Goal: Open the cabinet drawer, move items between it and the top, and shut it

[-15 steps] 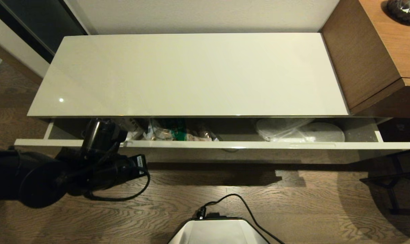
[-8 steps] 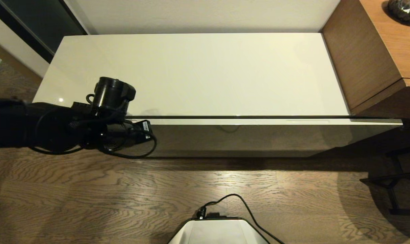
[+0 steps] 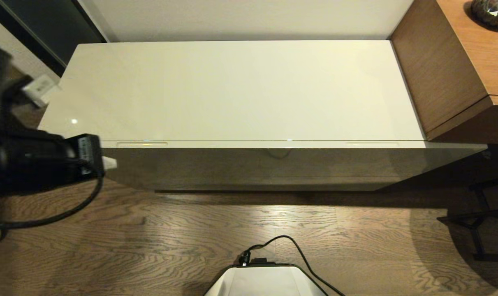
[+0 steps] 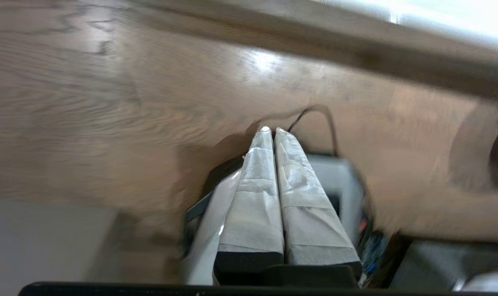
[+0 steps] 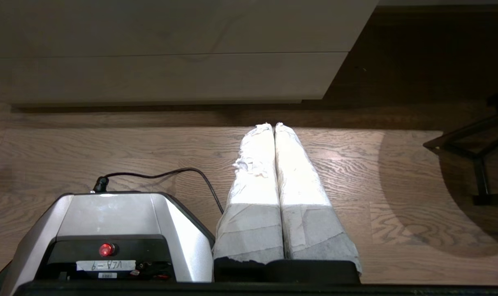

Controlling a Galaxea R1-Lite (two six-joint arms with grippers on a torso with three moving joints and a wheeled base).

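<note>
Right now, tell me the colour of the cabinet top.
Glossy cream-white, plain with no pattern: the top shows best in the head view.

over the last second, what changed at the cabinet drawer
The cabinet drawer went from open, with the bag showing inside, to fully shut under the top. The left hand, fingers together and empty, drew back off the drawer front toward the left. The right hand stayed parked, shut, above the floor.

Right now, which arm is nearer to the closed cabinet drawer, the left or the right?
Left. The left arm is beside the cabinet drawer at its left end. The right gripper hangs low over the floor, apart from the drawer front.
</note>
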